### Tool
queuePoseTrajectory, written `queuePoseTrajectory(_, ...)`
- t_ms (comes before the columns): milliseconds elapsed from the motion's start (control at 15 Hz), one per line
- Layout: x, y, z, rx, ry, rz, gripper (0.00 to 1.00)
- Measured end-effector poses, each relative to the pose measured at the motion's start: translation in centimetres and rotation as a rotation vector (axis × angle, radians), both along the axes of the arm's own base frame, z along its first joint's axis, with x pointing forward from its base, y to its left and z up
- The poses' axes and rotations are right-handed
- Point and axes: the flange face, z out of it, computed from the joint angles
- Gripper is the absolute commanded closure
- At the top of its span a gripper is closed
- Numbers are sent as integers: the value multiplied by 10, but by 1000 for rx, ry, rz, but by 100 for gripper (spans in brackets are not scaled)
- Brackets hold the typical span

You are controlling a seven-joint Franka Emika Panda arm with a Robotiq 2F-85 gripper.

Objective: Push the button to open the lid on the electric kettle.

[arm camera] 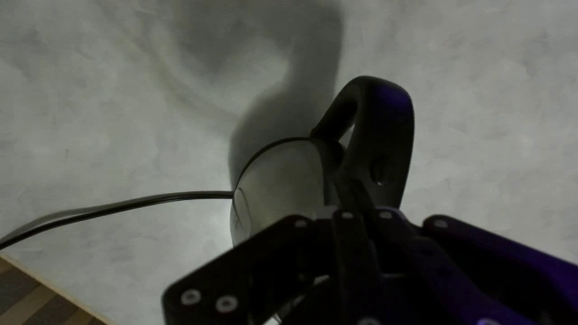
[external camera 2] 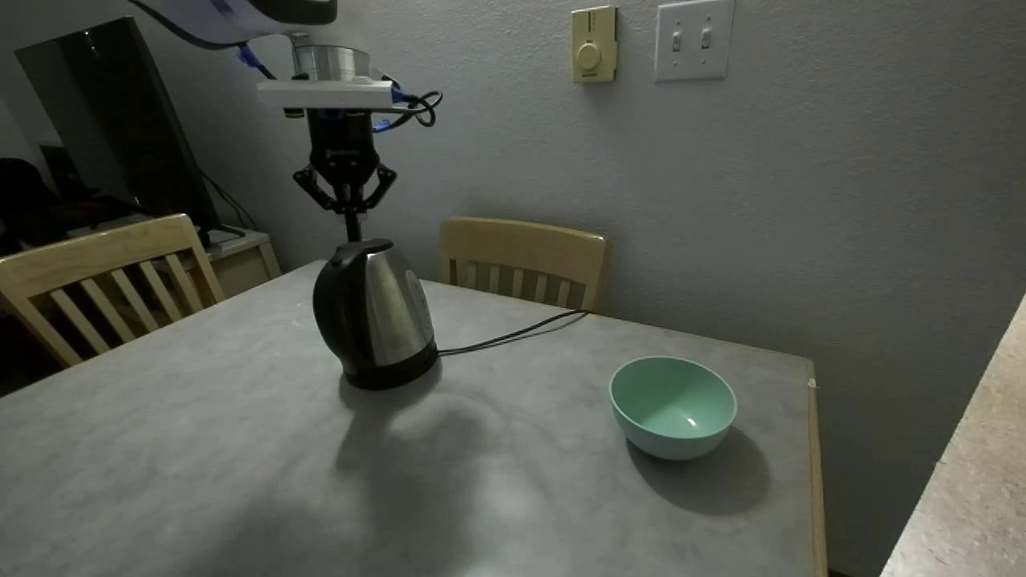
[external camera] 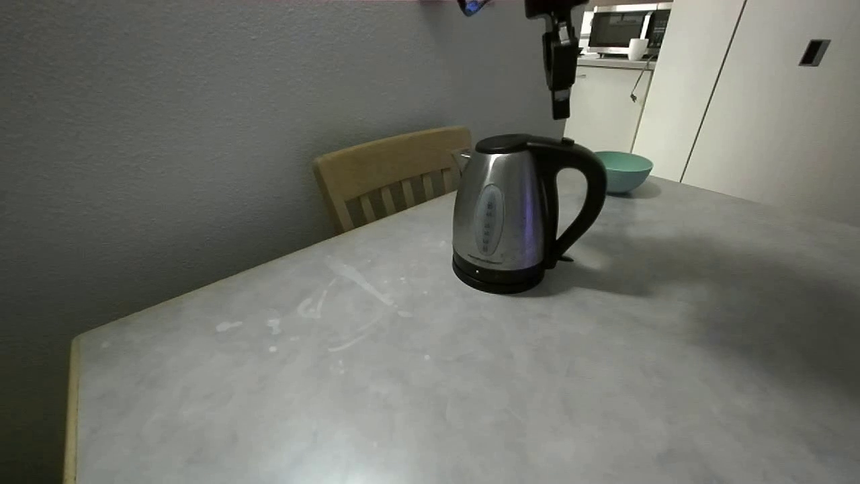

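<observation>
Wrist view: the electric kettle (arm camera: 280, 180) stands upright on the grey table (arm camera: 487, 189), its black handle (arm camera: 389, 122) looping out from one side. In an exterior view I see the gripper (external camera: 560, 114) above the kettle, pointing down, its two fingers together; a gap shows between their tips and the handle. The black lid (external camera: 502, 143) lies closed on the kettle's top. A cord (external camera 2: 513, 336) runs from the kettle to the table's edge, a teal bowl (external camera 2: 672, 449) rests well apart from the kettle, and a wooden chair (external camera 2: 521, 242) stands beyond the kettle.

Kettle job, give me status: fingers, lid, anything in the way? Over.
Fingers shut, above the kettle, not touching. Lid closed. Teal bowl stands apart, seemingly out of the way.
</observation>
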Motion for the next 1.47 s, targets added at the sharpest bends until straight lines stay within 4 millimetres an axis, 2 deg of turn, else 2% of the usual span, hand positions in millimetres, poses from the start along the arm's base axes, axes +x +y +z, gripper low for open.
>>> queuePoseTrajectory(533, -38, 14, 21, -5, 3, -118, 100)
queuePoseTrajectory(867, -46, 13, 29, -1, -38, -123, 100)
queuePoseTrajectory(1200, -46, 7, 17, -2, -23, -132, 100)
queuePoseTrajectory(1467, -42, 0, -17, 0, 35, -146, 100)
